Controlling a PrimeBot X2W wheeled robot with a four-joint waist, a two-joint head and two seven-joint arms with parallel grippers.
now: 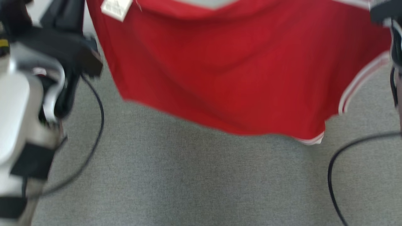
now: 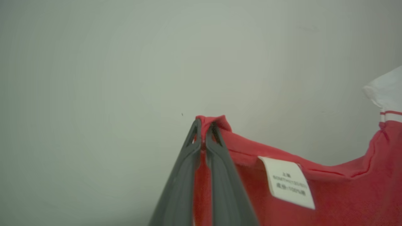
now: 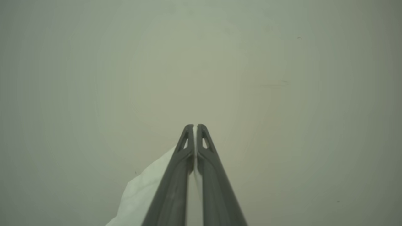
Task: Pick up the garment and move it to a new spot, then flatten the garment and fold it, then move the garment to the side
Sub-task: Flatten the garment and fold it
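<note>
Above the grey surface (image 1: 188, 182) the red garment (image 1: 226, 72) hangs spread between the left gripper (image 2: 204, 127), clamped on its red corner, and the right gripper (image 3: 195, 128), clamped on its white part; it seems light and limp, best held by corners.

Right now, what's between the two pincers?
The red garment hangs stretched between them, seen in the head view. The left pincer pinches its red edge, the right pincer its white part.
</note>
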